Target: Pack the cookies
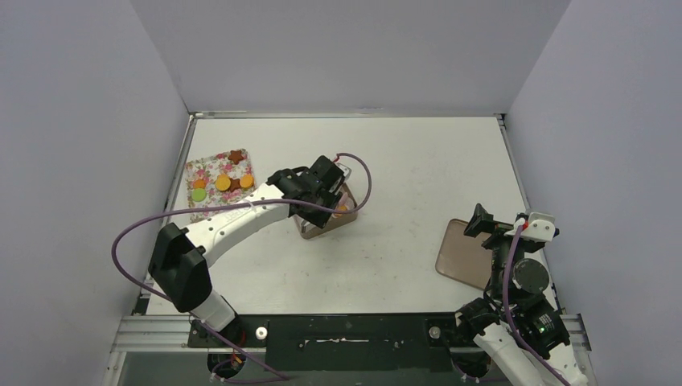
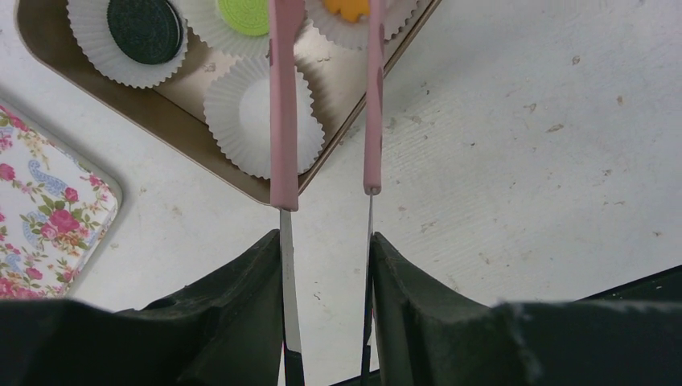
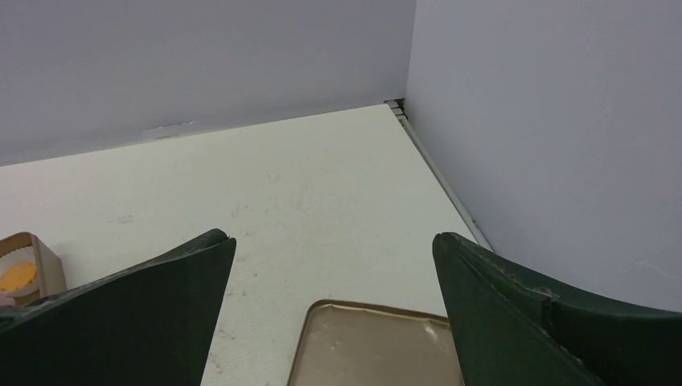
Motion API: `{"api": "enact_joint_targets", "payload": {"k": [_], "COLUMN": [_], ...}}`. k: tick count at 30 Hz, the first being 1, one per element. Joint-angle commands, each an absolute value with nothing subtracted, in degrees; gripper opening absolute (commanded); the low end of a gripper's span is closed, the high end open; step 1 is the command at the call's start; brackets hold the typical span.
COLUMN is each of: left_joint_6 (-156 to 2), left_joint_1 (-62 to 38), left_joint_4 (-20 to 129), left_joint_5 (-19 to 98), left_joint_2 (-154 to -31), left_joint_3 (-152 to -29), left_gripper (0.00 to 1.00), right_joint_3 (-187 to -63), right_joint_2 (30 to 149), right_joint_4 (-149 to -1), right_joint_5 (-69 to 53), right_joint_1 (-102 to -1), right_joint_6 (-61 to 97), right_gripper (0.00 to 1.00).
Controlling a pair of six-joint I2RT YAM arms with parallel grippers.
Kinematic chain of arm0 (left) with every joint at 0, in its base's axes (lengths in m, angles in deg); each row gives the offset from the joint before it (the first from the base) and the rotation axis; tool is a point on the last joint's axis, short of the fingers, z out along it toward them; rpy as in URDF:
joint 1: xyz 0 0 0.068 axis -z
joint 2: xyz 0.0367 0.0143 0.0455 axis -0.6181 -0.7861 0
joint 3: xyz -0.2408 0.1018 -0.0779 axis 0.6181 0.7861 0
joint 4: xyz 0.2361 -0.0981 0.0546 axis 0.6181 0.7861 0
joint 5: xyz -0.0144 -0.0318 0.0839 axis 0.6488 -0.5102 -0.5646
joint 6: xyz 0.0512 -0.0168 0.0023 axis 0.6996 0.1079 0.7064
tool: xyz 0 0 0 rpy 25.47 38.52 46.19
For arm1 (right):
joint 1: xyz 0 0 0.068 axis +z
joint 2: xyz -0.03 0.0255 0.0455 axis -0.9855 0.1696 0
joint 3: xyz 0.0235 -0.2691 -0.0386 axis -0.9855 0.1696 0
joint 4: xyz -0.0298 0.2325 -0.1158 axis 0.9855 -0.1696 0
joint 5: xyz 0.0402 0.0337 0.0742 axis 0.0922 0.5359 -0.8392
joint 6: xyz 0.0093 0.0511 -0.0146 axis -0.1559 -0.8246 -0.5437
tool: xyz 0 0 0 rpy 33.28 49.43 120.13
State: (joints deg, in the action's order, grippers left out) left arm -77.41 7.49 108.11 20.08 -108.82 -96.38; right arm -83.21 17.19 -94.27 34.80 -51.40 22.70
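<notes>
Several cookies, orange (image 1: 223, 182), dark brown (image 1: 236, 156) and one green (image 1: 199, 195), lie on a floral tray (image 1: 211, 167) at the left. My left gripper (image 1: 326, 181) hovers over an open tin (image 1: 312, 229) and is shut on pink tongs (image 2: 283, 104). In the left wrist view the tin (image 2: 186, 96) holds white paper cups with a dark cookie (image 2: 145, 30), a green cookie (image 2: 245, 12) and an orange cookie (image 2: 347, 8), plus one empty cup (image 2: 241, 112). The tong arms stand apart and their tips are out of view. My right gripper (image 3: 334, 241) is open and empty above the tin's lid (image 3: 378, 346).
The lid (image 1: 465, 253) lies flat at the right near my right arm. Grey walls close the table at the back, left and right. The floral tray's corner shows in the left wrist view (image 2: 48, 217), close beside the tin.
</notes>
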Motion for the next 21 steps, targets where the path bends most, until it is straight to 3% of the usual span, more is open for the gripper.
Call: {"api": "enact_joint_targets", "payload": {"k": [1, 21], "left_joint_6": [-79.1, -82.97], "left_joint_1": [5.94, -19.48], "left_joint_4": [107.85, 111.89], "left_joint_5": [17.99, 15.89], "left_joint_2": [-104.41, -94.41], "left_joint_3": [-99.26, -92.7], "left_gripper": [0.34, 0.32], "right_joint_3": [-83.23, -82.85], "right_joint_2": [17.63, 16.09], "right_joint_4": [-93.2, -92.76], "right_joint_5": [34.63, 33.54], "right_joint_1": [-51.67, -51.53], "right_joint_6": [23.24, 23.25], "right_gripper": [1.0, 1.0]}}
